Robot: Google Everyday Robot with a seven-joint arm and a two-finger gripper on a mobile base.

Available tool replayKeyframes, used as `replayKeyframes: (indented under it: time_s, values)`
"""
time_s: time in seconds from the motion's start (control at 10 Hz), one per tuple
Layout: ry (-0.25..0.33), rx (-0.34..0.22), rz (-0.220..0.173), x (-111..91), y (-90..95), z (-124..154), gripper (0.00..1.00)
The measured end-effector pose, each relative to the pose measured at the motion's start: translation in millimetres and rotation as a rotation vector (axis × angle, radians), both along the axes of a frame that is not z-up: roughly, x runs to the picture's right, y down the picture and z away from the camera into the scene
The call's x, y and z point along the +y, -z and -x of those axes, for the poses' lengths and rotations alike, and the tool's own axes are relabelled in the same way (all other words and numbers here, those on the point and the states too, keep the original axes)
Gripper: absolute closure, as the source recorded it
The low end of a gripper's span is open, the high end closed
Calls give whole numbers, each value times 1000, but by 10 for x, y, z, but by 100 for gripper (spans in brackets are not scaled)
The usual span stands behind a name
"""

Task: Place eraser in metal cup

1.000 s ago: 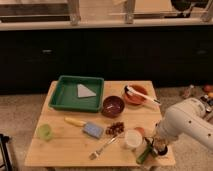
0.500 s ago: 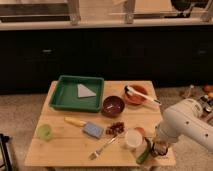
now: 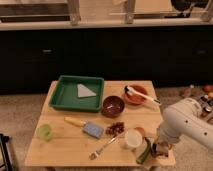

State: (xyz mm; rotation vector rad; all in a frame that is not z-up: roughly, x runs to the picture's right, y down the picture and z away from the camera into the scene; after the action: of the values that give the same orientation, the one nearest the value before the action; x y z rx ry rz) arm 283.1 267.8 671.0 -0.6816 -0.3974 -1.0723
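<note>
1. Down at the table's front right corner sits the gripper (image 3: pixel 161 148), tucked under the bulky white arm (image 3: pixel 186 123); whether it is clenched or released I cannot tell from where I stand.
2. Neither the eraser nor the metal cup can be picked out; the spot around the gripper is a dark jumble, partly covered by the arm.
3. Just left of the gripper lies a long green thing (image 3: pixel 143 152), slanted, its nature unclear.
4. Beside that stands a white cup (image 3: pixel 132 138), with something small and orange-brown (image 3: pixel 140 131) touching its upper right side.
5. On the wooden table (image 3: pixel 65 147) a fork (image 3: pixel 103 148) lies at a slant near the front edge, and above it a scatter of dark red bits (image 3: pixel 115 128).
6. A blue sponge pad (image 3: pixel 93 130) is the head of a yellow-handled tool (image 3: pixel 74 121).
7. Toward the left edge stands a pale green cup (image 3: pixel 44 132), well apart from the rest.
8. Further back are a green tray (image 3: pixel 62 96) holding a pale wedge (image 3: pixel 85 91), a dark red bowl (image 3: pixel 113 105), and an orange plate (image 3: pixel 135 98) with a white-handled utensil (image 3: pixel 142 96) across it.
</note>
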Motion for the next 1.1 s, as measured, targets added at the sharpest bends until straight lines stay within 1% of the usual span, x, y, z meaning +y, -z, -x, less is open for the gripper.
replayKeyframes:
  time_s: [0.2,0.3,0.5,0.6,0.7,0.8,1.1]
  values:
    - [-1,-3,14,7,-16,-13,73]
    - [-1,-6,18,7,-26,-6,61]
    - [-3,-8,24,22,-24,-14,43]
    - [3,-9,28,26,-14,-2,31]
    - [9,-11,28,15,-12,23,23]
    - [9,-8,27,11,0,26,20]
    - [15,2,20,10,63,50,20]
